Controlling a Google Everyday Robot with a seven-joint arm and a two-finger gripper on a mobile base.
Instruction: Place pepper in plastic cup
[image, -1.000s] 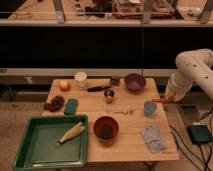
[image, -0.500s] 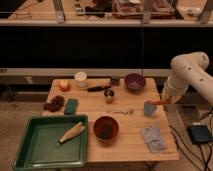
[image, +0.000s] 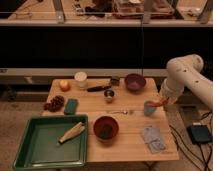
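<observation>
The light blue-grey plastic cup stands upright near the right edge of the wooden table. My gripper is at the end of the white arm coming in from the right, just above and to the right of the cup's rim. It is shut on the slim orange-red pepper, which pokes out toward the cup. I cannot tell whether the pepper touches the rim.
A purple bowl, white cup, orange fruit and metal cup stand at the back. A red-brown bowl, a green tray, a spoon and a packet are nearer the front.
My gripper has moved left and slightly down with the pepper, a little closer to the cup.
</observation>
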